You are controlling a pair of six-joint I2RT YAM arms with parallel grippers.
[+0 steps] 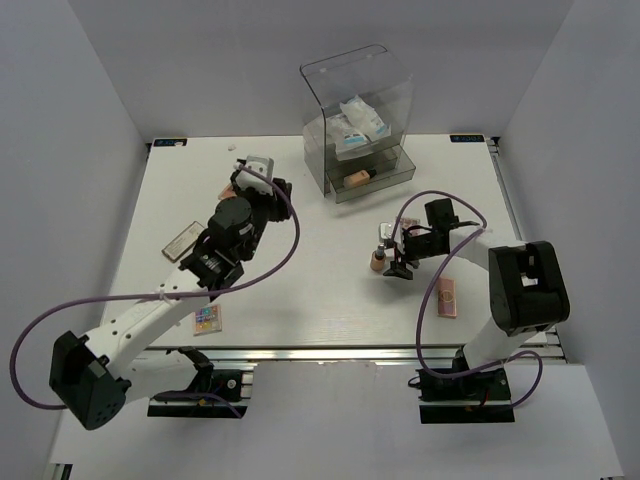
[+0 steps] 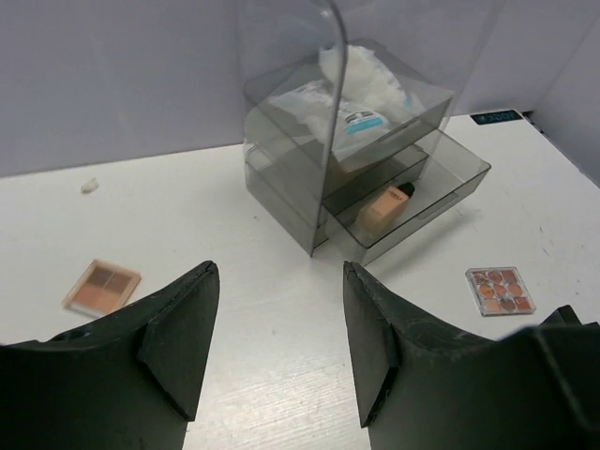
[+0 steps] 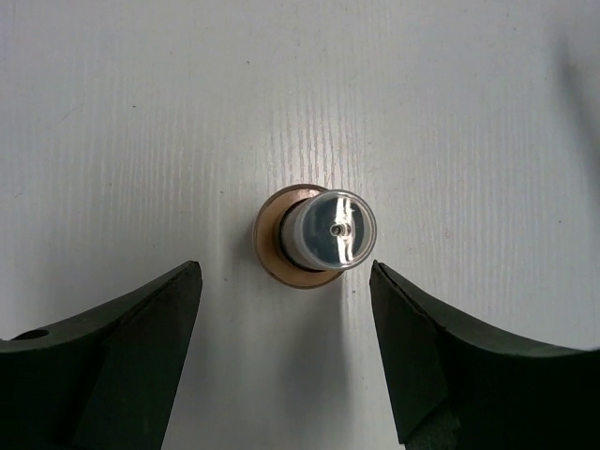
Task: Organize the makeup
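A tan bottle (image 3: 319,234) with a clear cap stands upright on the table, seen from above in the right wrist view. My right gripper (image 3: 284,281) hangs open over it, and the bottle (image 1: 378,262) sits just beyond the fingertips, untouched. My left gripper (image 2: 279,309) is open and empty above bare table, facing the clear acrylic box (image 2: 281,169). White packets (image 2: 361,94) lie in the box's top. Another tan bottle (image 2: 384,206) lies in its pulled-out lower drawer. Flat palettes lie loose: a brown one (image 2: 101,286) to the left, a multi-colour square one (image 2: 502,289) to the right.
In the top view, the acrylic box (image 1: 355,120) stands at the back centre. More palettes lie on the table: one rectangular (image 1: 182,240) at the left, one colourful square (image 1: 208,318) near the front left, one pink (image 1: 447,297) at the front right. White walls enclose the table.
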